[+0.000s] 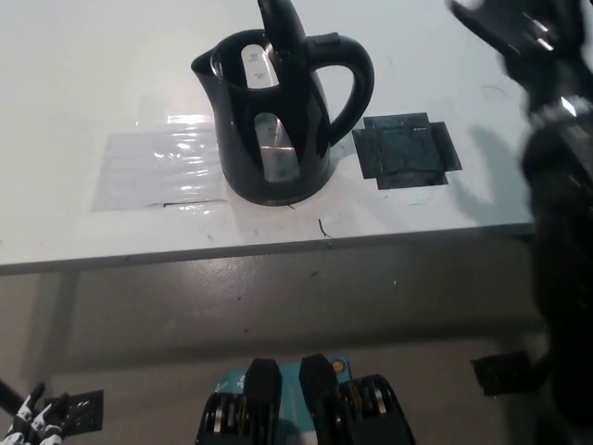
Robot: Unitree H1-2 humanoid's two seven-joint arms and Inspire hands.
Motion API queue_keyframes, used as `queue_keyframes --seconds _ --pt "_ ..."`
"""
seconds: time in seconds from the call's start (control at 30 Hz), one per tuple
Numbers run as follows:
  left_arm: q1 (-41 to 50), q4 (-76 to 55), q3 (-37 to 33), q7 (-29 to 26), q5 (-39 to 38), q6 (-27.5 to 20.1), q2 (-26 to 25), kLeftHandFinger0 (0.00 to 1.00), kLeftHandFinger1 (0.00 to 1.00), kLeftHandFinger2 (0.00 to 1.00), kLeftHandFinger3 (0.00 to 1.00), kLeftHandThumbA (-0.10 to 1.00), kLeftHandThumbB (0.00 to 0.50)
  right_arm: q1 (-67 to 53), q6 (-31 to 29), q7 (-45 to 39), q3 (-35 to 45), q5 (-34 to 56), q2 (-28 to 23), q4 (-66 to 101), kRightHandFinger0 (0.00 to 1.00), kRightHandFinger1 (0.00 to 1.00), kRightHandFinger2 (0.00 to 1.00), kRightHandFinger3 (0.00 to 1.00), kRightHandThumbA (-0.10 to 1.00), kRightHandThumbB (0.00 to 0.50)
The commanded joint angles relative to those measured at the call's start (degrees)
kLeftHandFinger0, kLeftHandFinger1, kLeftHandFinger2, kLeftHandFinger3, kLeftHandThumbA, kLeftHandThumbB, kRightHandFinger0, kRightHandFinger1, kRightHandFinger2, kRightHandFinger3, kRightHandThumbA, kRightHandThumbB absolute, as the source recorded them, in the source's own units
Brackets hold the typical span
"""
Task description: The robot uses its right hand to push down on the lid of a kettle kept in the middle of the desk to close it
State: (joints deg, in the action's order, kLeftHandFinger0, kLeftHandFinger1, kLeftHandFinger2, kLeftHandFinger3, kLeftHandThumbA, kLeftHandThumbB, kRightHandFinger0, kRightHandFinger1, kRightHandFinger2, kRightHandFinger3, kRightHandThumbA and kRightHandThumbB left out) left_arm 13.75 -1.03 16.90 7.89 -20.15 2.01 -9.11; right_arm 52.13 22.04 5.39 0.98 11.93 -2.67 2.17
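- Low at the picture's bottom left, the white left hand [37, 419] rests below desk level; its fingers are spread open.
- The kettle [278, 120] stands mid-desk [74, 56], lid [281, 26] upright and open.
- The black right hand [519, 32], blurred at upper right, is well apart from the lid, fingers indistinct: approach step. Next it must move over the lid and press down.

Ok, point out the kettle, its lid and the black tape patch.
kettle [273, 139]: head view, on the body's front wall.
lid [282, 26]: head view, on the raised flap above the rim.
tape patch [408, 150]: head view, at its middle.
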Motion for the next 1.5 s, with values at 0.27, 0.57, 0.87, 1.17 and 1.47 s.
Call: queue_keyframes --seconds 0.27,0.57,0.87,1.17,1.47 --pt "3.9 -1.6 -0.2 3.9 -2.6 -3.2 -0.5 1.00 1.00 0.87 1.00 0.26 0.280 16.3 3.0 7.4 1.7 -2.6 11.3 -25.6 1.00 1.00 1.00 1.00 0.50 0.000" --pt "7.0 -2.3 -0.7 4.9 -3.4 -3.7 0.1 1.00 1.00 0.89 1.00 0.25 0.272 18.1 -4.7 11.0 0.4 -6.5 14.8 -41.6 1.00 1.00 1.00 0.64 0.38 0.042" --pt "6.4 -2.1 -0.7 5.2 -3.3 -3.9 -0.1 1.00 1.00 0.88 1.00 0.27 0.285 17.8 -8.3 9.9 3.6 -4.4 13.8 -44.9 1.00 1.00 1.00 0.68 0.36 0.041" --pt "6.6 -1.8 -2.5 5.3 -1.5 -3.9 0.7 1.00 1.00 0.88 1.00 0.28 0.272 25.7 -10.0 11.3 3.6 -6.9 13.1 -56.4 1.00 1.00 1.00 0.75 0.38 0.084" --pt "8.0 -3.6 -5.7 5.5 -0.3 -3.3 0.6 1.00 1.00 0.87 1.00 0.28 0.276 33.9 -10.3 12.8 1.8 -9.1 11.9 -67.3 0.48 0.57 0.64 0.65 0.36 0.064"
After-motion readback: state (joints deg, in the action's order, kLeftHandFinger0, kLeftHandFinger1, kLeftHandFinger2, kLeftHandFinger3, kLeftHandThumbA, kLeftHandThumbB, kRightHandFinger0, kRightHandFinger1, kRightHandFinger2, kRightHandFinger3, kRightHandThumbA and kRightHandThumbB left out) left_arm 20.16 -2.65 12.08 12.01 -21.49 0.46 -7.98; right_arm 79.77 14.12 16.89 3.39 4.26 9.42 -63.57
